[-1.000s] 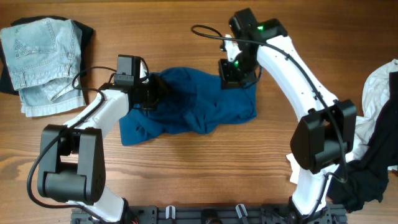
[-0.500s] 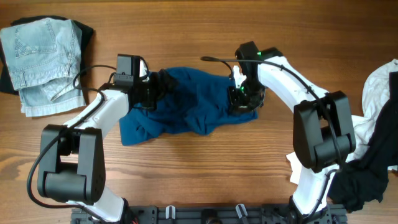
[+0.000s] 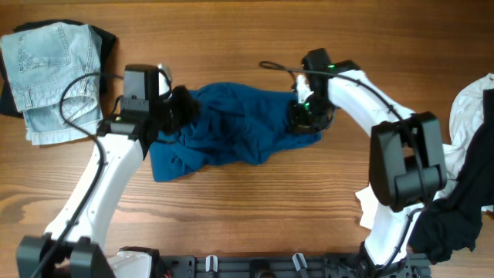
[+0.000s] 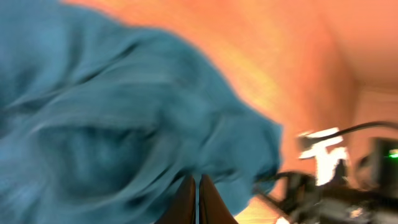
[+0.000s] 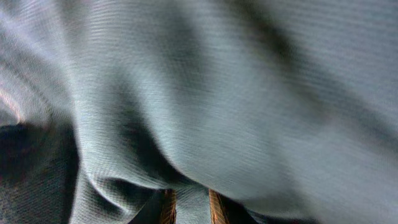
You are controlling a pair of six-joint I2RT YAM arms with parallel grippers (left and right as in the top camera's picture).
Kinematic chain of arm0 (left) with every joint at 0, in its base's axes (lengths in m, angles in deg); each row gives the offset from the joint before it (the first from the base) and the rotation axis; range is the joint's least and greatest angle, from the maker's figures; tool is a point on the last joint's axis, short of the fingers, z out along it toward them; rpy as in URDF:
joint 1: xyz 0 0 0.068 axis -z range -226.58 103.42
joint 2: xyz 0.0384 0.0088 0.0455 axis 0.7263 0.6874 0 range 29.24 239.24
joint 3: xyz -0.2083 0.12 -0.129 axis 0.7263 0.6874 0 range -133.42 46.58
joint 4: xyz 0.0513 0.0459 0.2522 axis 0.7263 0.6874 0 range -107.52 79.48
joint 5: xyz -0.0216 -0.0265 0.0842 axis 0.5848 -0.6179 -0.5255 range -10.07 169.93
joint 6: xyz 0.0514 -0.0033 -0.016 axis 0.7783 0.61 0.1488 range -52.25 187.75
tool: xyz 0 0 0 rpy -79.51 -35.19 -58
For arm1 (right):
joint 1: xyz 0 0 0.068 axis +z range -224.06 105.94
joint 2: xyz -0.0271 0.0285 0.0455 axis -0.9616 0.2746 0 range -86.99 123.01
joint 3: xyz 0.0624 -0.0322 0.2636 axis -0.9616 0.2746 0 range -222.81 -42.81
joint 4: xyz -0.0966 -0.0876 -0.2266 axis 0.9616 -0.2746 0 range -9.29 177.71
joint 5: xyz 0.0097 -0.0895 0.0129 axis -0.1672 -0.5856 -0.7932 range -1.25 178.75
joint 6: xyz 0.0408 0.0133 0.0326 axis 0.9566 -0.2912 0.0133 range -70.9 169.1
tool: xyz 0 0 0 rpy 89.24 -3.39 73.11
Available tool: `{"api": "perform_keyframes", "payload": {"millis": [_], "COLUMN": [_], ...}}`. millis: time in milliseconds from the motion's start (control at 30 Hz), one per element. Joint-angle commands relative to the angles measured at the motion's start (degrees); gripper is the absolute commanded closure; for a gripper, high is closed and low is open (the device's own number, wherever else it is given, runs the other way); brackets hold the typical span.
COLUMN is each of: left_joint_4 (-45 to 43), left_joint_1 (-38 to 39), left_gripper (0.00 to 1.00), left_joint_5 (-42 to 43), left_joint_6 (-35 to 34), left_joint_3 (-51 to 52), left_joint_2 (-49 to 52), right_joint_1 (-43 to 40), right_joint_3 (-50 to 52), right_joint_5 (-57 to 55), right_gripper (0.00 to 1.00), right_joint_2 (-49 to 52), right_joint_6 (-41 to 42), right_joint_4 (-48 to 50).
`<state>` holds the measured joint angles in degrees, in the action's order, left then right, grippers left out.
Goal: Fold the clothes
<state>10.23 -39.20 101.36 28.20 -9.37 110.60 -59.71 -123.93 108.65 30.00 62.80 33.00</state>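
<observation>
The left gripper point(image 4: 197, 184) had its two fingers pressed together, with only a thin line between them. The wrist picture was blurred, so it was not possible to tell if any cloth was caught there. Its tips were well above the left end of the dark blue shirt point(image 3: 239, 133), where the fabric was bunched up.

The right gripper point(image 5: 190, 198) was clenched on a fold of the same shirt. In its wrist view the cloth filled almost the whole picture and bulged between the two fingers (only their inner edges showed). From above, this gripper was at the right end of the shirt, near the upper corner.

The shirt lay crumpled in the middle of the wooden table point(image 3: 255, 212), stretched beneath the two grippers, with its lower left part spread toward the near edge.

Well apart, in the far left corner, a pale blue denim piece point(image 3: 54, 73) lay folded on top of a black cloth point(image 3: 108, 40). At the right edge were a white garment point(image 3: 472, 104) and, below it, a black garment point(image 3: 463, 212), both in a heap.
</observation>
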Motion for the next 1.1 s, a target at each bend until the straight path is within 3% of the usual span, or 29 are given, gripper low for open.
{"api": "perform_keyframes", "payload": {"millis": [0, 100, 300, 367, 400, 467, 500, 533, 567, 600, 633, 667, 700, 800, 900, 1067], "left_joint_4": [7.7, 17.5, 27.2, 27.4, 27.0, 25.8, 25.1, 24.2, 23.3, 21.6, 20.4, 19.4, 17.7, 13.0, 9.1, 1.2], "left_joint_1": [-0.2, -0.2, -0.2, -0.2, -0.2, -0.5, -1.1, -2.2, -3.5, -5.1, -6.2, -7.2, -8.5, -10.4, -12.0, -13.0], "left_gripper": [0.96, 0.79, 0.75, 0.65, 0.64, 0.77, 0.78, 0.55, 0.45, 0.48, 0.48, 0.4, 0.21, 0.16, 0.03, 0.05], "left_joint_5": [-5.3, -8.1, -9.1, -9.1, -9.8, -13.7, -15.3, -15.1, -15.1, -14.3, -13.1, -12.4, -11.6, -12.0, -11.9, -9.5], "left_joint_6": [3.4, 3.3, 3.1, 3.1, 2.9, 0.5, -1.2, -1.4, -1.4, -1.4, -1.3, -1.4, -1.2, 0.1, 0.1, 0.1], "left_joint_3": [0.3, 0.3, 0.8, 1.2, 1.7, 3.3, 4.5, 5.8, 7.1, 8.8, 9.6, 10.2, 10.9, 12.1, 13.0, 13.0], "left_joint_2": [-2.0, -1.2, -0.6, -0.6, -0.6, -0.3, 0.2, 1.3, 2.5, 4.0, 4.9, 5.7, 6.7, 7.1, 7.5, 12.7], "right_joint_1": [-4.8, -7.4, -13.1, -14.6, -14.8, -14.9, -14.7, -14.6, -14.4, -14.2, -14.1, -14.1, -13.9, -13.8, -13.8, -13.8], "right_joint_3": [0.2, 0.2, 0.2, 0.2, 0.2, 0.2, 0.2, 0.2, 0.2, 0.2, 0.2, 0.2, 0.2, 0.2, 0.2, 0.2], "right_joint_5": [-0.1, 0.3, 0.8, 2.2, 3.2, 3.3, 3.3, 3.6, 3.7, 4.8, 5.7, 6.4, 7.2, 7.2, 7.3, 10.2], "right_gripper": [0.83, 0.85, 0.87, 0.87, 0.87, 0.89, 0.88, 0.84, 0.76, 0.7, 0.56, 0.41, 0.23, 0.22, 0.22, 0.23], "right_joint_2": [-0.9, -0.9, -0.9, -0.9, -0.9, -0.9, -0.9, -0.9, -0.9, -0.9, -0.9, -0.9, -0.9, -0.9, -0.9, -0.9], "right_joint_6": [1.3, 1.4, 2.8, 2.0, 0.9, 0.8, 0.2, -0.2, -0.3, -1.5, -2.0, -2.3, -3.4, -3.3, -3.4, -4.7], "right_joint_4": [0.1, 0.2, 0.5, 0.2, 0.3, 0.0, 0.0, -0.1, -0.2, -0.2, -0.1, -0.2, -0.2, -0.5, -0.7, -1.1]}}
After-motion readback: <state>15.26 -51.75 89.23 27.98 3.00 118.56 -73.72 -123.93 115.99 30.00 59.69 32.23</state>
